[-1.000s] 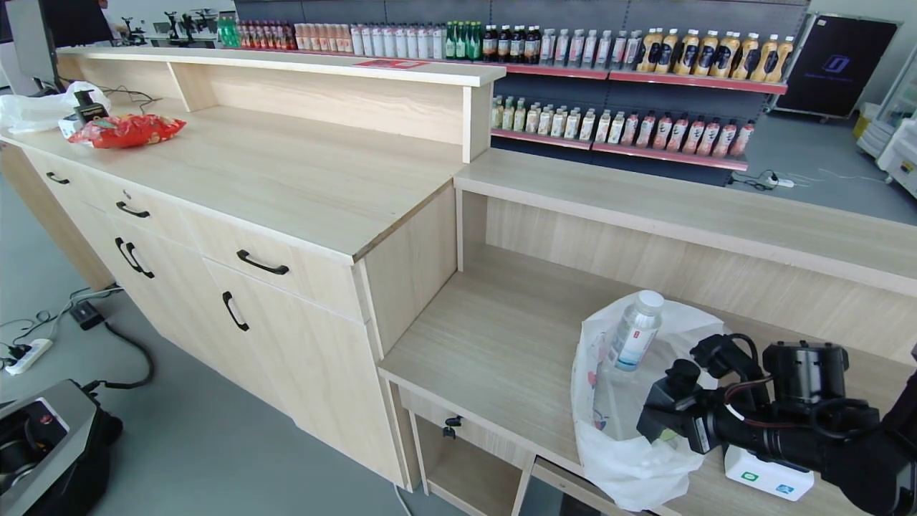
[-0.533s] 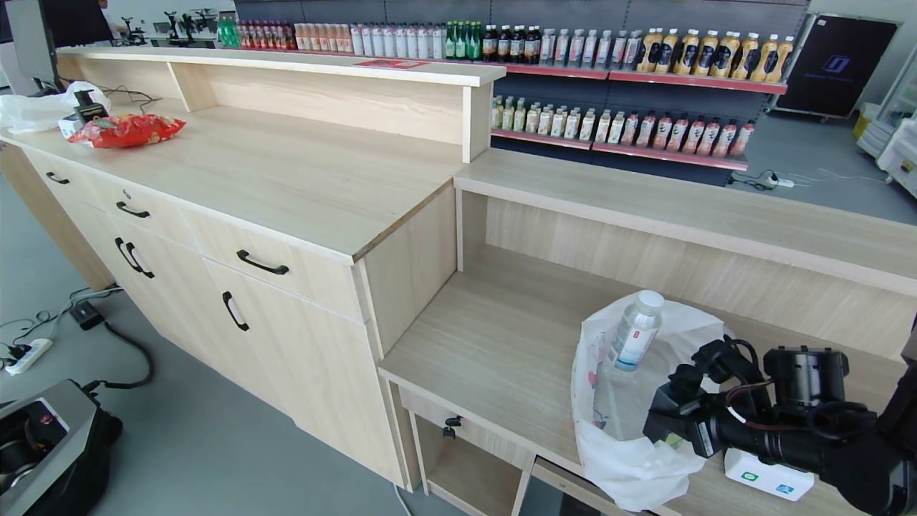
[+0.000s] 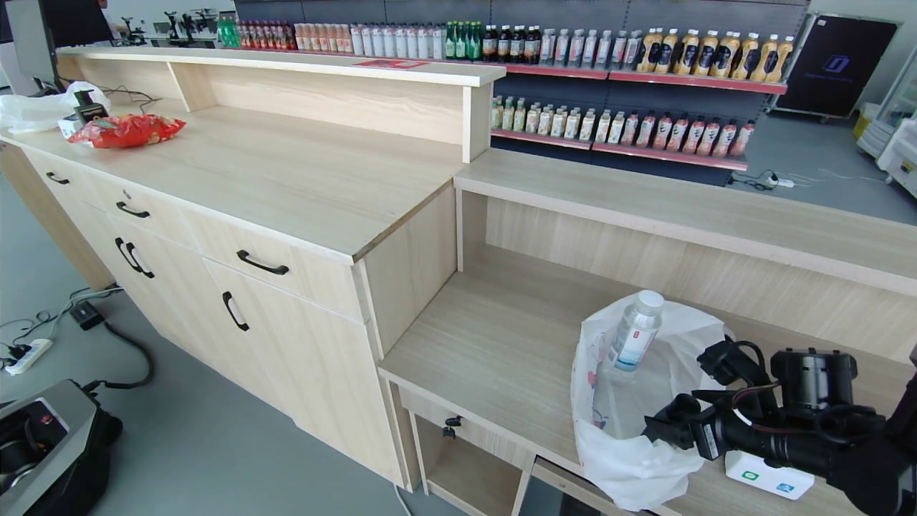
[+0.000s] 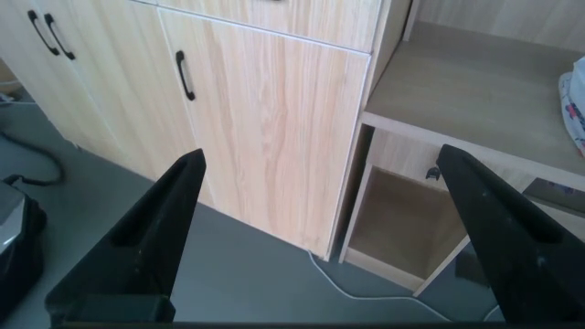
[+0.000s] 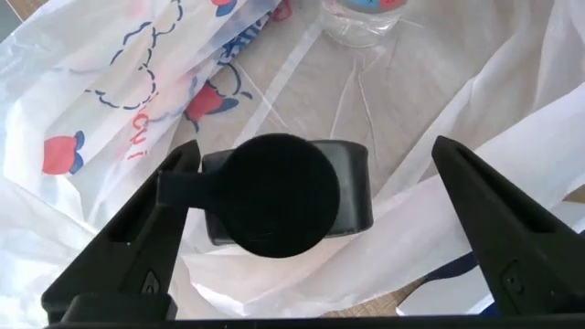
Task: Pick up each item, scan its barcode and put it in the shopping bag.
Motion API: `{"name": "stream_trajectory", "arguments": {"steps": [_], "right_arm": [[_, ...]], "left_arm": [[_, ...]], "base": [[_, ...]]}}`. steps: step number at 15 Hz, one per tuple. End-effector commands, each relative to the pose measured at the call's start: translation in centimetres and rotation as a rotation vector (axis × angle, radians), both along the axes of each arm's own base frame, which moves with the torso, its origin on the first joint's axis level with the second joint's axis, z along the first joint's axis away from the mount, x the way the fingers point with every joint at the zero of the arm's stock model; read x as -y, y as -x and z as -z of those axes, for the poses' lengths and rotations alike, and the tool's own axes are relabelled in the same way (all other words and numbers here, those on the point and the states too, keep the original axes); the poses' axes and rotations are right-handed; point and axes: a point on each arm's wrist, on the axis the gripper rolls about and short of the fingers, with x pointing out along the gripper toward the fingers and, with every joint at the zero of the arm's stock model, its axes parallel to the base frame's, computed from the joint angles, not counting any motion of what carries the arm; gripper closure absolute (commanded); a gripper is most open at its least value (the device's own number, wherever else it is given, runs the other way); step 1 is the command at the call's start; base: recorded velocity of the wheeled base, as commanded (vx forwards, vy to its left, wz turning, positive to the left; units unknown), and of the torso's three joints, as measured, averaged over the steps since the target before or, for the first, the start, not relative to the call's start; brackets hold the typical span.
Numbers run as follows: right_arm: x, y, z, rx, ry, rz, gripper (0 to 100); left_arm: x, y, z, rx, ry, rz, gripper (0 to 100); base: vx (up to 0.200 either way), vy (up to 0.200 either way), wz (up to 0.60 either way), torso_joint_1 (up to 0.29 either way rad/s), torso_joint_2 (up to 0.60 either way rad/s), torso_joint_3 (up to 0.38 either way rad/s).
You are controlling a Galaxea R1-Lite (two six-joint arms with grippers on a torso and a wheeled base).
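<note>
A white shopping bag [image 3: 616, 459] stands open on the low counter [image 3: 501, 337], with a clear bottle [image 3: 635, 331] upright inside it. My right gripper [image 3: 660, 428] hangs at the bag's mouth. In the right wrist view it [image 5: 315, 151] is open, its fingers wide apart over the bag [image 5: 128, 100]. Between them, apart from both fingers, a black item with a round black top [image 5: 283, 196] lies on the bag's bottom near the bottle [image 5: 366, 14]. My left gripper [image 4: 320, 157] is open and holds nothing, above counter height in front of the cabinet.
A small white box [image 3: 768, 476] sits on the counter under my right arm. On the high counter's far left lie a red snack bag [image 3: 127, 131], a black device [image 3: 89, 109] and a white plastic bag [image 3: 32, 111]. Drink shelves [image 3: 609, 72] line the back.
My right gripper has opened wider at the bag's mouth. The bottle and bag stay put.
</note>
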Motion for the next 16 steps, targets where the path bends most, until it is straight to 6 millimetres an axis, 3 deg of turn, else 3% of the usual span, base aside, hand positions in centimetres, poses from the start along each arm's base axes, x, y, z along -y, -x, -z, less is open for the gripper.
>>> {"name": "stream_trajectory", "arguments": {"steps": [1,6,9,13,16], "right_arm": [[0.1,0.0,-1.2,0.047,-0.003,0.003,0],[-0.1,0.9,-6.0,0.23,-0.003,-0.004,0],[0.4,4.2,-10.7,0.395,0.02,0.014,0],[3.1,7.1,-12.8,0.49,0.212,0.106,0],[3.4,7.8,-15.2,0.595,0.2,0.192,0]], "left_arm": [[0.0,0.0,0.0,-0.001,0.0,0.0,0],[0.0,0.0,0.0,-0.001,0.0,0.0,0],[0.0,0.0,0.0,-0.001,0.0,0.0,0],[0.0,0.0,0.0,-0.001,0.0,0.0,0],[0.0,0.0,0.0,-0.001,0.0,0.0,0]], "base": [[0.0,0.0,0.0,0.0,0.0,0.0],[0.0,0.0,0.0,0.0,0.0,0.0],[0.0,0.0,0.0,0.0,0.0,0.0],[0.0,0.0,0.0,0.0,0.0,0.0],[0.0,0.0,-0.6,-0.004,0.0,0.001]]}}
